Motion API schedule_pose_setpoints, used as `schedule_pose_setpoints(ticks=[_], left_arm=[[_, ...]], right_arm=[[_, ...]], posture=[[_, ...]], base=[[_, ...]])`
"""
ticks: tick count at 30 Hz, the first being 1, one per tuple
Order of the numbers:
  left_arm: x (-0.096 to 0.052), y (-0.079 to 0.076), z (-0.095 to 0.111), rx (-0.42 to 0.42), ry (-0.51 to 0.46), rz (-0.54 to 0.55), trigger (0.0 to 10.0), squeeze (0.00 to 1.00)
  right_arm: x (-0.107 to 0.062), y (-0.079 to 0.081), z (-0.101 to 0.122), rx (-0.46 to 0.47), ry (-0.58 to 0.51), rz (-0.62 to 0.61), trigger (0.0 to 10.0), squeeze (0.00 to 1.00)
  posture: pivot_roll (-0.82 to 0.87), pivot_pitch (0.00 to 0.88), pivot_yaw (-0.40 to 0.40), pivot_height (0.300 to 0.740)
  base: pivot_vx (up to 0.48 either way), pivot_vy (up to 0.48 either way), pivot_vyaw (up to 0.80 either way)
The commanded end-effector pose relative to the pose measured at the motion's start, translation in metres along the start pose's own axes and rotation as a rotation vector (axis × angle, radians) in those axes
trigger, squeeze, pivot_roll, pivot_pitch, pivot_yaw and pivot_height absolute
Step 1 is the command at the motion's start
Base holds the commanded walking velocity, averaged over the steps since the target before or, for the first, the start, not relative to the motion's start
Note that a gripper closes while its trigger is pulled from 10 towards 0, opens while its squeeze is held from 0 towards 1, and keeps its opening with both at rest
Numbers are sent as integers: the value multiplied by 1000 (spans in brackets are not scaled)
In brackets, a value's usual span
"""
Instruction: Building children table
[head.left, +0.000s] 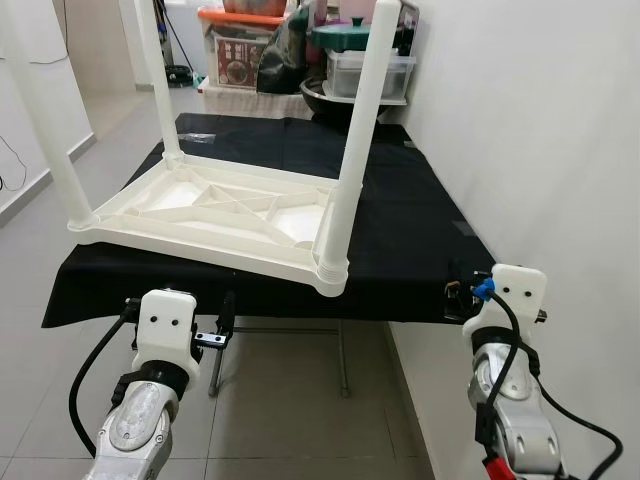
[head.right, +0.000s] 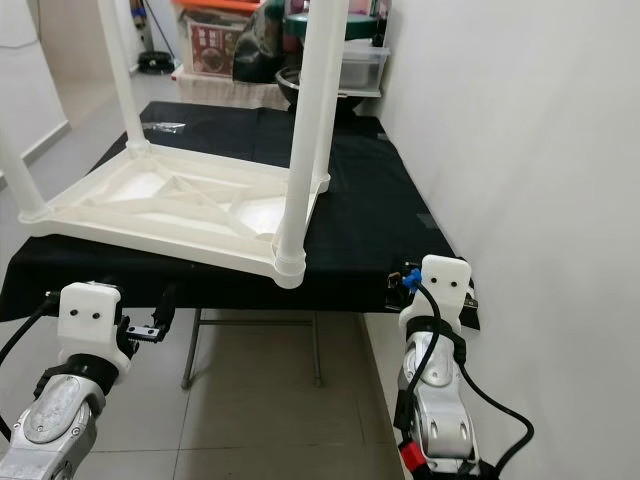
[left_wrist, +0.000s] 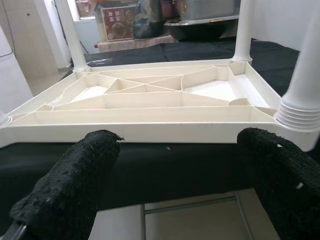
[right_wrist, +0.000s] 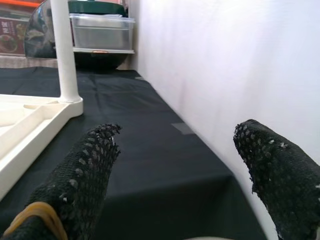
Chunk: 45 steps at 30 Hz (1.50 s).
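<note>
Assembly looks nearly finished — the white children's table (head.left: 230, 215) lies upside down on the black-draped surface (head.left: 400, 230), and the pictures show legs standing up from its corners: the near right leg (head.left: 350, 150) seated in its socket, others at the far and left corners. Judging by this, what likely remains is checking the legs and turning the piece upright.

Left tool (left_wrist: 175, 185) hangs just below and in front of the near rim of the tabletop, fingers spread wide, holding nothing. Right tool (right_wrist: 175, 170) sits at the surface's near right corner beside the wall (head.left: 540, 130), also spread and empty — the table off to its left, apart from it.
</note>
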<state>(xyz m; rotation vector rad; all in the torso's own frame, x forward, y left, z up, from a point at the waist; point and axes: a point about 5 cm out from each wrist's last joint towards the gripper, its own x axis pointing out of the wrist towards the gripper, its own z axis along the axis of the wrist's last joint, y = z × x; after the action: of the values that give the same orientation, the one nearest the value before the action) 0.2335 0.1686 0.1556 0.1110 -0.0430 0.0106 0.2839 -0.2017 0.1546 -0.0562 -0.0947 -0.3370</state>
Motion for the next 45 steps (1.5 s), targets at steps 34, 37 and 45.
schedule_pose_setpoints(ticks=[34, 37, 45], left_arm=[[-4, -10, 2, -20, 36, -72, 10000, 0], [-7, -14, -2, -25, 58, -94, 10000, 0], [-21, -24, -17, 18, 98, -259, 10000, 0]], right_arm=[[8, -22, -11, -75, 98, -122, 10000, 0], [18, -28, -18, -19, 132, 20, 10000, 0], [31, -45, -23, -71, 203, 395, 10000, 0]], posture=[[103, 0, -88, 740], [100, 0, -89, 740], [92, 0, -83, 740]], base=[[163, 0, 0], [0, 0, 0], [0, 0, 0]])
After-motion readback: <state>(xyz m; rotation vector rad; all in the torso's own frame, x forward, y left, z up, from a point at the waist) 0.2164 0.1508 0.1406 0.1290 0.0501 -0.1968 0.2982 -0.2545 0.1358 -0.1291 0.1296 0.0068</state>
